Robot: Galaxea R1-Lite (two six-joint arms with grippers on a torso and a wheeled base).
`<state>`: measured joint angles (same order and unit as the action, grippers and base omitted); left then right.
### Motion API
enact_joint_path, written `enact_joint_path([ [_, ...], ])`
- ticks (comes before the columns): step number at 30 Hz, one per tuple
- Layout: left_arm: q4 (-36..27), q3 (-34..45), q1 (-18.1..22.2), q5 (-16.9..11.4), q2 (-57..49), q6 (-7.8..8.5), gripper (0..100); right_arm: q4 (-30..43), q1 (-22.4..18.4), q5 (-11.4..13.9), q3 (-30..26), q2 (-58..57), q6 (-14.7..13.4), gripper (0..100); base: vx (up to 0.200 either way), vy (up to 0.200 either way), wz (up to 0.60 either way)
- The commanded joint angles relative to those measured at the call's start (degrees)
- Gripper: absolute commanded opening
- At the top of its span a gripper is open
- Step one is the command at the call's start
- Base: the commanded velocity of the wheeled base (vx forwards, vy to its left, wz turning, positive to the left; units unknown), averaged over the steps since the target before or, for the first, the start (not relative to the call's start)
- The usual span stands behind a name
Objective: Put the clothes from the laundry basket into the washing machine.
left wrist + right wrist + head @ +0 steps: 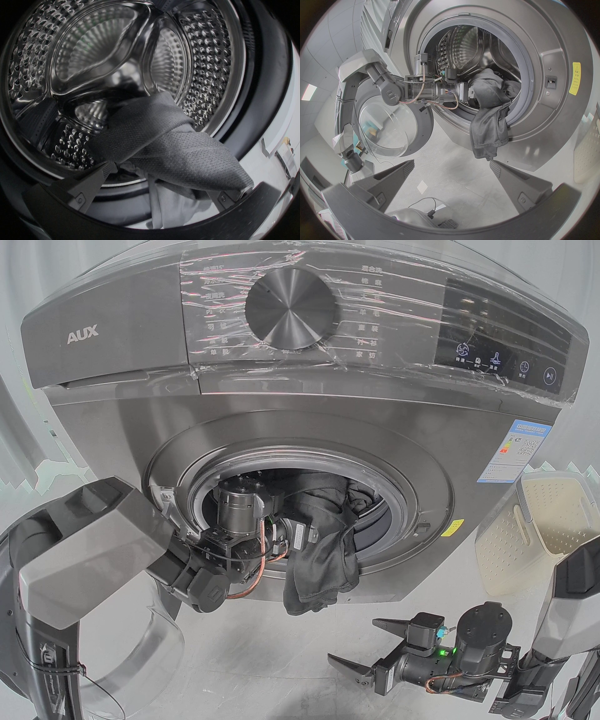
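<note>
Grey floor [250, 646] before open washing machine [300, 427]. Dark garment [322, 552], likely soft, light, slack: half inside, half hanging out at 6 o'clock. Left gripper [162, 179] unclenched beneath it; right gripper [353, 641] unclenched, at 5 o'clock. Best pinched at hanging fold.

A short pale brand wordmark [82, 334] stands on the drawer front of the grey metal front-loading washing machine [125, 427]. Columns of small pale characters [215, 309] flank the round brushed-metal dial [290, 307], too small to read under wrinkled film. The dark glossy touch panel [500, 340] bears captioned icons and a play-pause symbol [549, 375]. A blue-and-white rating label [515, 450] and a yellow warning sticker [574, 78] sit beside the door opening, their print illegible.
</note>
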<state>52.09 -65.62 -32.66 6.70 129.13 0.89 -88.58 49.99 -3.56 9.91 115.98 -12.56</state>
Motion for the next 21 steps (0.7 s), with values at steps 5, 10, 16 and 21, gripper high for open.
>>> enact_joint_path([
  [5,-0.9,7.4,-0.4,-2.1,-5.5,1.75,100,0.0,0.0,0.0,0.0,-0.1,0.0,100,0.000,0.000,0.00],
  [10,-0.8,10.2,-0.5,-3.5,-5.9,2.54,100,0.0,0.0,0.0,0.0,0.0,0.0,100,0.000,0.000,0.00],
  [16,0.0,12.6,-0.6,-4.9,-5.8,2.80,100,0.0,0.0,0.0,0.0,0.0,0.0,100,0.000,0.000,0.00],
  [21,1.7,13.3,-0.2,-5.1,-5.9,3.42,100,0.0,0.0,0.0,0.0,0.1,0.0,100,0.000,0.000,0.00],
])
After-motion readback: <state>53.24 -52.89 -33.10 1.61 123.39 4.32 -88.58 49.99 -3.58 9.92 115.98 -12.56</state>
